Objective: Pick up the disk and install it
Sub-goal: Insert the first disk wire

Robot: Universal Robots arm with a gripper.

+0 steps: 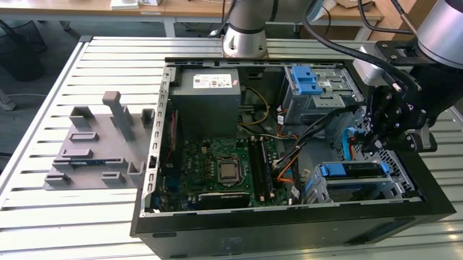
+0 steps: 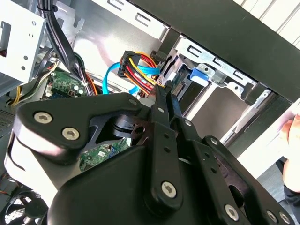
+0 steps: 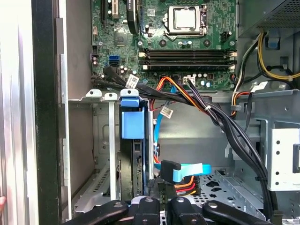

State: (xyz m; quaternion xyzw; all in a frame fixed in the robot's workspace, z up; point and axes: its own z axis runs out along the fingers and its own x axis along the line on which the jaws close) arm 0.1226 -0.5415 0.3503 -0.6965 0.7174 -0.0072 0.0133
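- One gripper hangs inside the open case, above the drive bay; its fingers are nearly closed.
- One disk stands on edge in that bay, blue carrier tab up, just beside the gripper.
- One motherboard lies mid-case, beside the bay.
- One grey tray sits outside the case.
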